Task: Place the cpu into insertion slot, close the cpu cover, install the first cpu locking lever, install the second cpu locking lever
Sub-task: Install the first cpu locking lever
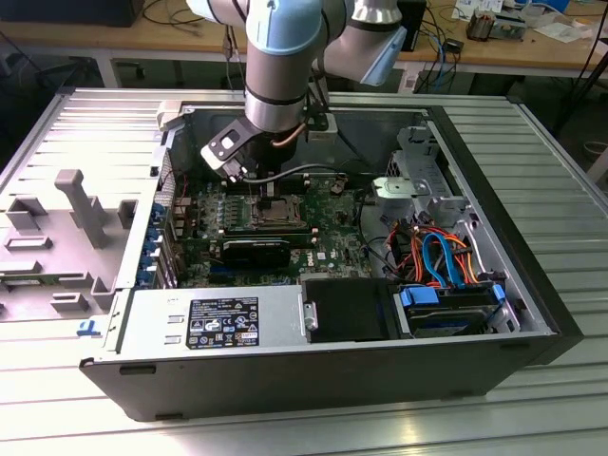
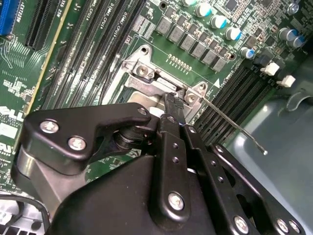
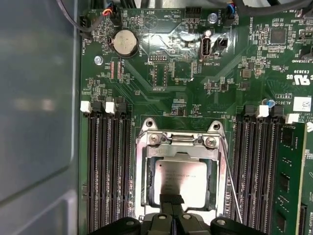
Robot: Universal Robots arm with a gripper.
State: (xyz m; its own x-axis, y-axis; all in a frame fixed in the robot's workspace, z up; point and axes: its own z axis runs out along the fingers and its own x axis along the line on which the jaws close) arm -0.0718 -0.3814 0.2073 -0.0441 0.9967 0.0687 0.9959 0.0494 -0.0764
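With the cpu point(image 3: 182, 178) seated and the cpu cover point(image 3: 146, 181) seemingly down beneath the narrow, empty claw point(image 3: 171, 199), the locking lever point(image 3: 231, 181) beside it stands unlatched

Electronics lab or workshop: opened computer case point(image 1: 313, 380) on ribbed metal bench point(image 1: 551, 190), cable-strewn wooden desks point(image 1: 123, 38) behind.

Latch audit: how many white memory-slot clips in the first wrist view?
4. Two white clips on the bank by the grey case wall; two across the cpu, by the memory module. Other slot ends are cut off; more may be hidden.
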